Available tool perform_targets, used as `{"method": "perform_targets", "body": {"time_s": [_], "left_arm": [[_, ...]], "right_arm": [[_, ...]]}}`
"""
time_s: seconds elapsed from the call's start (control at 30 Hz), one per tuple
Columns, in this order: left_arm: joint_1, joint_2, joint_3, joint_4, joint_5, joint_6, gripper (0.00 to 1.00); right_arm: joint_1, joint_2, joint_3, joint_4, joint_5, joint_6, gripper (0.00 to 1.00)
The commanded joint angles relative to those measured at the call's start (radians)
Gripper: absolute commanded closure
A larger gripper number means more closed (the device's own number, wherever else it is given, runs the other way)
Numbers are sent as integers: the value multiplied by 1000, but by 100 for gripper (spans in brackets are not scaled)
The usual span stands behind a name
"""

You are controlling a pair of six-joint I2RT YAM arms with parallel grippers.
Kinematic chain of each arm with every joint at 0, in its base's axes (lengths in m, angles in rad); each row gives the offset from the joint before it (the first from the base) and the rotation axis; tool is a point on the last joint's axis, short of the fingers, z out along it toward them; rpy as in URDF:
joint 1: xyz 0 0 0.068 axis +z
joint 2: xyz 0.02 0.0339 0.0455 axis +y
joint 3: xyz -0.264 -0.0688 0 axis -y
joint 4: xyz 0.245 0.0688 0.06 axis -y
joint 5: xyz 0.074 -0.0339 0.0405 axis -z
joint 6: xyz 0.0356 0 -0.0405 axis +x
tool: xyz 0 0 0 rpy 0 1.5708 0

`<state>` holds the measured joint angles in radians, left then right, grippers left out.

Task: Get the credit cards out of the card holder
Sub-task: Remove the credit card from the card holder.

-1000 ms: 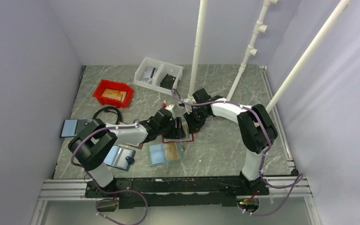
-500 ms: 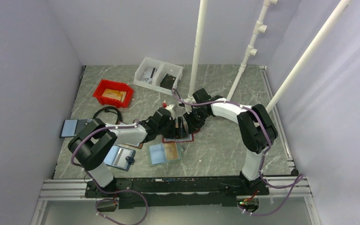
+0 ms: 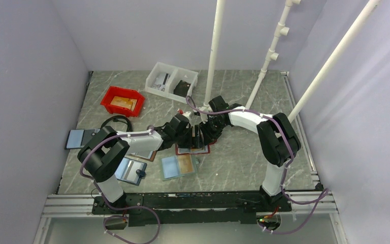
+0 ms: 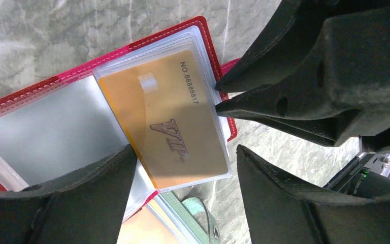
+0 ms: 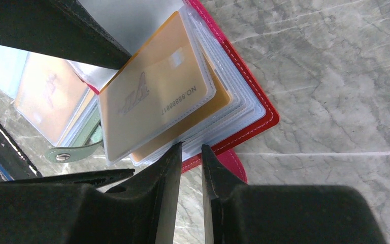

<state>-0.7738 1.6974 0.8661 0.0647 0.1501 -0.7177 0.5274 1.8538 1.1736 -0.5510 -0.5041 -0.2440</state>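
Now left pincer (image 4: pixel 183 152) agape over card holder (image 4: pixel 45 127); right pincer (image 5: pixel 190 147) barely parted

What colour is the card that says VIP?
The VIP card is tan-orange, clearest in the left wrist view.

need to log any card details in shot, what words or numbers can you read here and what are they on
"NO.8888817": printed along one edge of the gold card, which sits in a clear sleeve of the open red card holder.
"VIP": slanted lettering in the middle of the same gold card.
Mark on the orange card in the teal holder: too blurred to read.
Print inside the white bin: too small to read.
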Motion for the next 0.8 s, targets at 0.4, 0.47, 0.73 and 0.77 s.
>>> {"method": "perform_targets", "body": {"time_s": [0.4, 0.47, 0.73, 0.77], "left_arm": [[8, -44, -15, -82, -69, 2, 35], [16, -52, -25, -73, -56, -6, 35], [69, -70, -107, 72, 47, -58, 39], [74, -71, -115, 87, 62, -64, 40]], "right_arm": [[11, -35, 37, 0, -39, -13, 76], [11, -42, 35, 0, -37, -15, 76], [9, -90, 37, -7, -44, -30, 71], [9, -98, 35, -9, -45, -33, 70]]}}
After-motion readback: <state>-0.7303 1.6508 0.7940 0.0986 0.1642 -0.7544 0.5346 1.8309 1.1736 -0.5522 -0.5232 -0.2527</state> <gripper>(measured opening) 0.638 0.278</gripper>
